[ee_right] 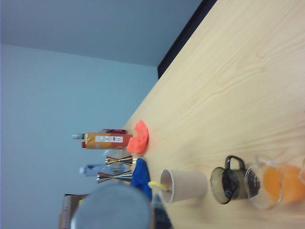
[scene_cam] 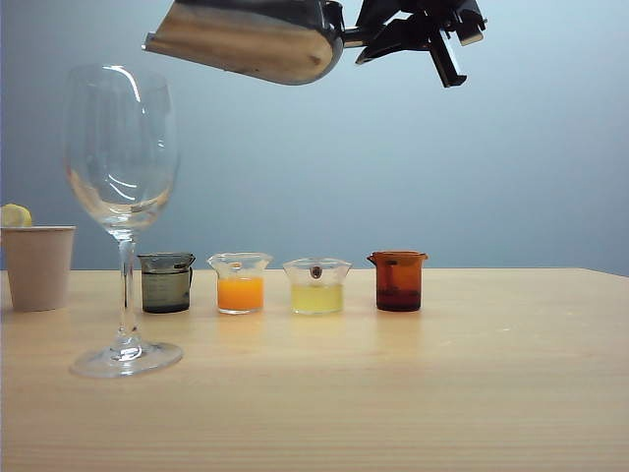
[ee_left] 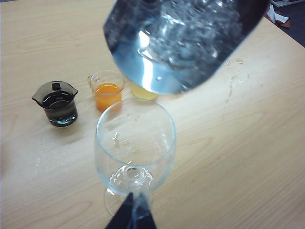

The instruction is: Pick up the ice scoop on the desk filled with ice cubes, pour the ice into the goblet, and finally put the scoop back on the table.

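The shiny steel ice scoop (scene_cam: 246, 39) hangs high over the desk (scene_cam: 393, 393), its slanted mouth tipped slightly up above the rim of the goblet (scene_cam: 120, 147). My right gripper (scene_cam: 378, 37) is shut on the scoop's thin handle. In the left wrist view the ice cubes (ee_left: 190, 26) lie heaped inside the scoop (ee_left: 143, 62), just over the goblet (ee_left: 136, 138), whose bowl looks empty. My left gripper (ee_left: 131, 217) shows only as a dark pointed tip beside the goblet's foot, fingers together, holding nothing. In the right wrist view the scoop's round back (ee_right: 112, 207) fills the near edge.
A beige paper cup (scene_cam: 37, 267) stands left of the goblet. Behind it sit a dark beaker (scene_cam: 166, 282), an orange one (scene_cam: 240, 283), a yellow one (scene_cam: 316, 286) and a brown one (scene_cam: 398, 281). Bottles and jiggers (ee_right: 114, 162) stand at the desk's far end.
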`<state>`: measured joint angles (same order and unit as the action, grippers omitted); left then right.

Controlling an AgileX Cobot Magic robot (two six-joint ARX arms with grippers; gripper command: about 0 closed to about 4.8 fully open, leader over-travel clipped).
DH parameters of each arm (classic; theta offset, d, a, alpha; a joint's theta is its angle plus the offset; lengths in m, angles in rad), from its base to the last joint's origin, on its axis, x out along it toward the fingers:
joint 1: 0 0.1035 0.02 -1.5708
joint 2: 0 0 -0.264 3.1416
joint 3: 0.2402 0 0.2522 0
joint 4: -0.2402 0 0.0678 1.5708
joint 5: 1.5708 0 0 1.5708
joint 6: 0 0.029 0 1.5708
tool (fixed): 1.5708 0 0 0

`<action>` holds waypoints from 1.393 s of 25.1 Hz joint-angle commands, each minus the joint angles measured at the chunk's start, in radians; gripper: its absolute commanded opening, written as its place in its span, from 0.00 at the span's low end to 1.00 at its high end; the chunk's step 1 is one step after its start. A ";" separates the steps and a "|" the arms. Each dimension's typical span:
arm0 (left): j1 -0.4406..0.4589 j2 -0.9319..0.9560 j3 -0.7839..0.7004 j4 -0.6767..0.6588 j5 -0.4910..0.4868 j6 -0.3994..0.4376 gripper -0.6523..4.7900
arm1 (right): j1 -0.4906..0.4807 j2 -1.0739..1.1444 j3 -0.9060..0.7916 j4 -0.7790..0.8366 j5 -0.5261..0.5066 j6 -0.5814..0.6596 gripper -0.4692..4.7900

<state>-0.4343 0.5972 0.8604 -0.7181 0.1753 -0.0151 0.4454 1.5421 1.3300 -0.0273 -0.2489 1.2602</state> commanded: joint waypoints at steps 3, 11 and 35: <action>-0.001 -0.001 0.006 -0.006 0.005 0.008 0.11 | 0.000 0.000 0.039 -0.002 -0.005 -0.037 0.07; -0.001 -0.001 0.006 -0.005 0.005 0.008 0.11 | 0.037 0.011 0.039 -0.007 0.017 -0.073 0.07; -0.001 -0.001 0.006 -0.006 0.005 0.008 0.11 | 0.037 0.011 0.054 -0.053 0.057 -0.112 0.07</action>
<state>-0.4343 0.5972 0.8604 -0.7300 0.1753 -0.0151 0.4812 1.5593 1.3670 -0.0963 -0.2016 1.1454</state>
